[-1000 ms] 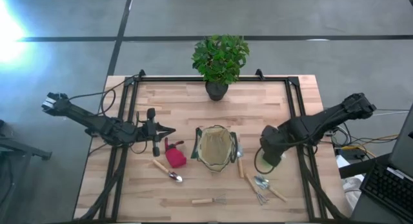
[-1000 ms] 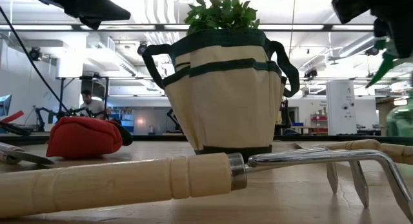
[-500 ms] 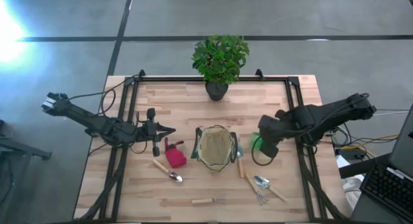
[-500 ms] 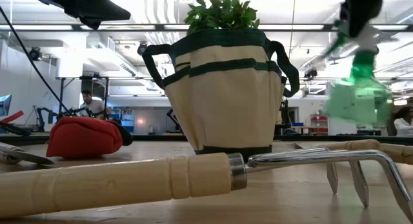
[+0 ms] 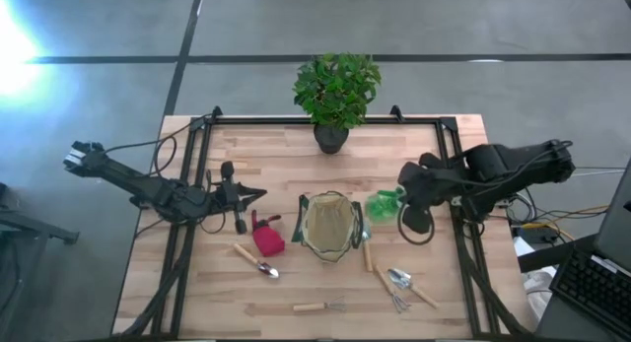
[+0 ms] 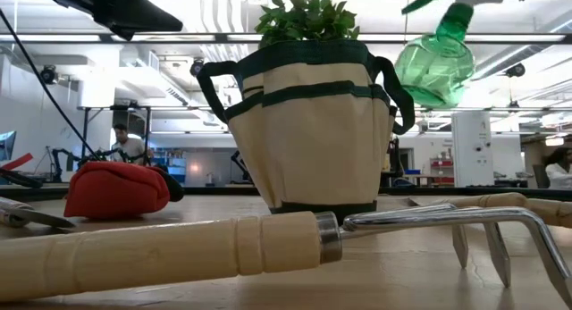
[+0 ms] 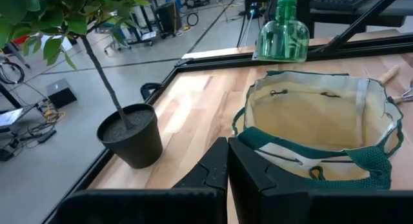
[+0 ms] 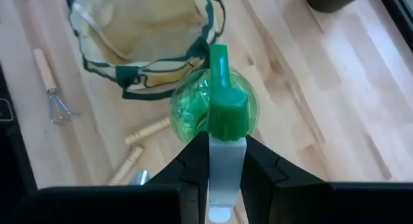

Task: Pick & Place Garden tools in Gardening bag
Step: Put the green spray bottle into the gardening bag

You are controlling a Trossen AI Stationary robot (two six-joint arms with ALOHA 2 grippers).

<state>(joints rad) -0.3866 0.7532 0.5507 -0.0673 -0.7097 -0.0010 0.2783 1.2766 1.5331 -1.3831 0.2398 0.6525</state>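
The olive-khaki gardening bag (image 5: 330, 227) stands open-mouthed on its base at mid-table; it also shows in the low view (image 6: 308, 131). My right gripper (image 8: 226, 179) is shut on the green spray bottle (image 5: 385, 204), held in the air just right of the bag's rim. My left gripper (image 7: 227, 175) is shut and empty, left of the bag, above a red item (image 5: 266, 237). A wooden-handled trowel (image 5: 256, 260), a small rake (image 5: 317, 307), another handle (image 5: 367, 251) and two more tools (image 5: 399, 283) lie flat on the table. My right gripper pinches the bottle's white spray head (image 8: 226, 161), just behind the green collar, between its two fingers (image 8: 193, 169). The fingers slant down from the table's right side. The bottle is lifted clear of the table, its round body (image 6: 433, 64) tilted below the nozzle.
A leafy potted plant (image 5: 335, 91) in a dark pot (image 5: 331, 137) stands at the table's far edge. Black frame rails (image 5: 449, 155) run along both table sides. Bare wood lies between the pot and the bag.
My right gripper has risen and gone toward the far edge and the bag, carrying the spray bottle. The bottle stood on the table right of the bag; now it is lifted clear and tipped, beside the bag's right rim.
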